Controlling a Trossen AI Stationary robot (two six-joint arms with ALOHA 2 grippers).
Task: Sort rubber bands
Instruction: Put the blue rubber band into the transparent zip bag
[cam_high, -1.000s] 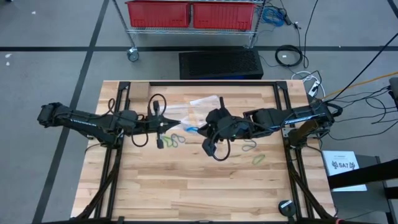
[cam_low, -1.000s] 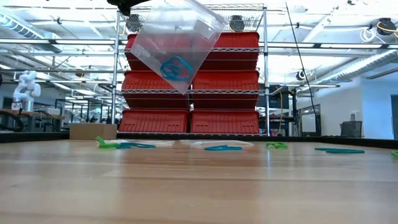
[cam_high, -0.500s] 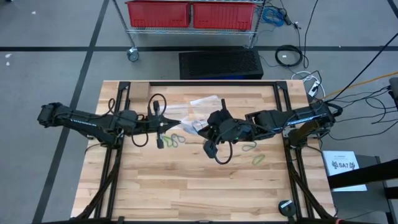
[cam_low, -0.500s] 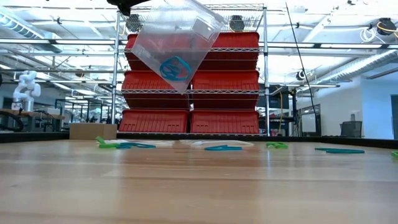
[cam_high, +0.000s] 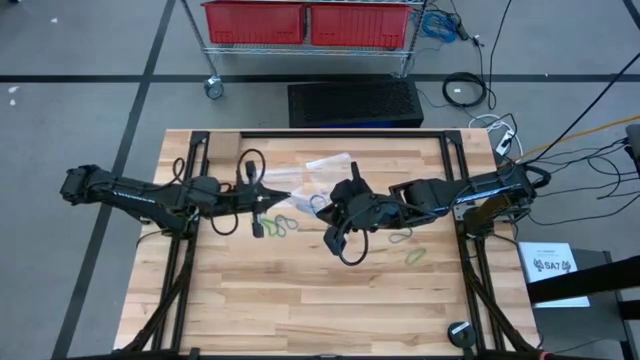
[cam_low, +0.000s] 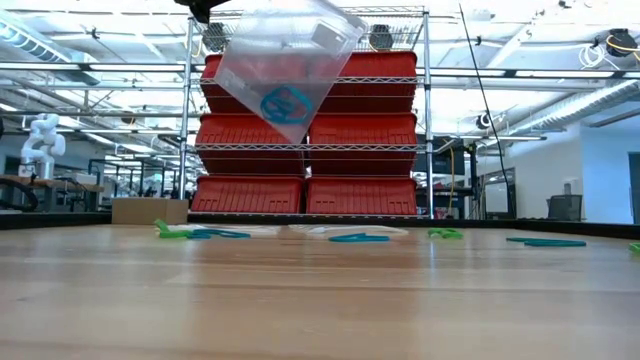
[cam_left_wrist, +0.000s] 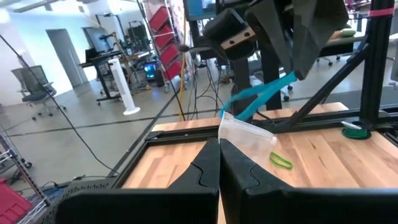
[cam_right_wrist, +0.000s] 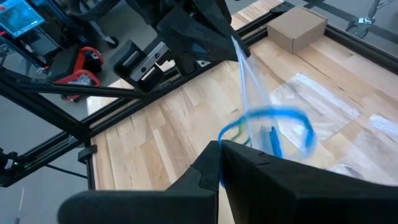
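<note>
While my left end effector (cam_high: 283, 196) is fully closed on one corner of a clear plastic bag (cam_low: 285, 65), the bag hangs raised above the table (cam_high: 300, 300) with blue rubber bands (cam_low: 285, 103) gathered in its low corner. My right end effector (cam_high: 322, 207) is also fully closed, pinching a blue rubber band (cam_right_wrist: 273, 127) at the bag's mouth near the table's middle. Loose green rubber bands (cam_high: 283, 224) lie on the table just below my left end effector; further green bands (cam_high: 415, 256) lie toward the right side. More clear bags (cam_high: 330, 163) rest flat behind.
</note>
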